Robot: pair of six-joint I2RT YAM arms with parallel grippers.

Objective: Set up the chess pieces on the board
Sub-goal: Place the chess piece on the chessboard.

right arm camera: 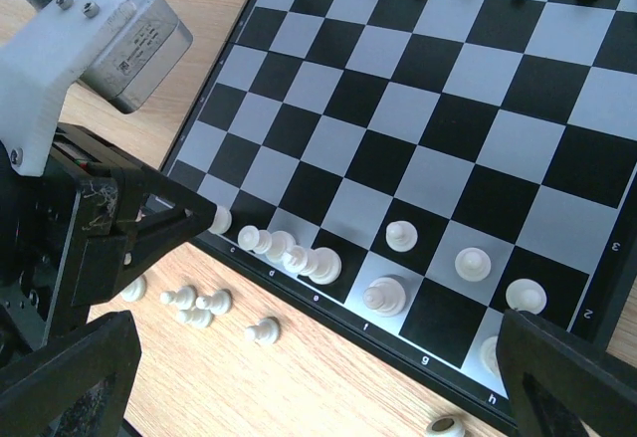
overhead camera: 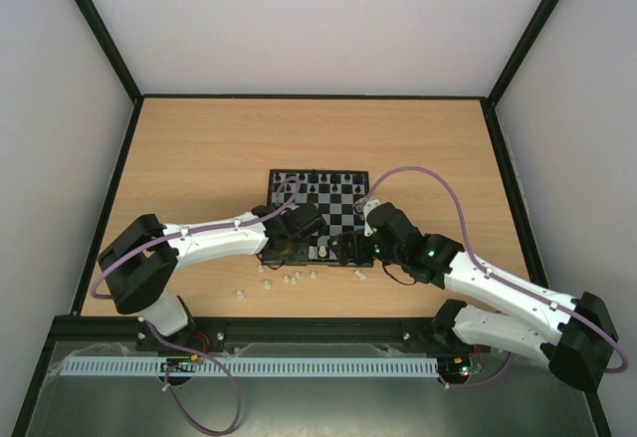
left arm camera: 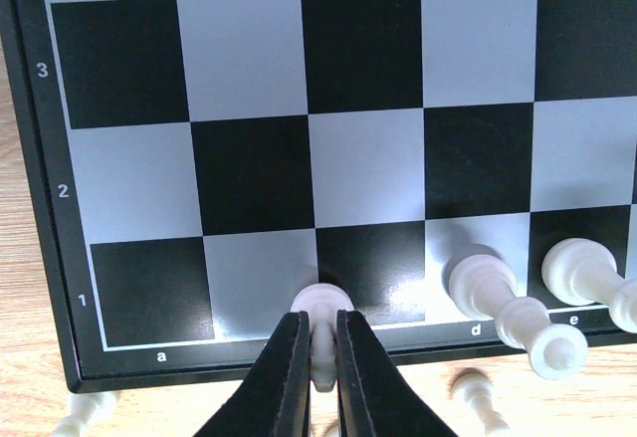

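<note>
The board (overhead camera: 343, 203) lies mid-table, with black chessmen (overhead camera: 314, 176) along its far rows. My left gripper (left arm camera: 320, 357) is shut on a white piece (left arm camera: 320, 303), whose base is down on the near rank at the c file. In the right wrist view this piece (right arm camera: 220, 220) shows at the left fingers' tip. White pieces stand on d1 (left arm camera: 483, 283) and e1 (left arm camera: 577, 270), with more on f1 (right arm camera: 383, 296) and three pawns on the second rank (right arm camera: 472, 263). My right gripper (right arm camera: 318, 387) is open and empty above the board's near edge.
Several loose white pawns (right arm camera: 194, 303) lie on the wood just in front of the board (overhead camera: 289, 280). One more piece (right arm camera: 445, 425) lies near the board's near right corner. Both arms crowd the board's near edge.
</note>
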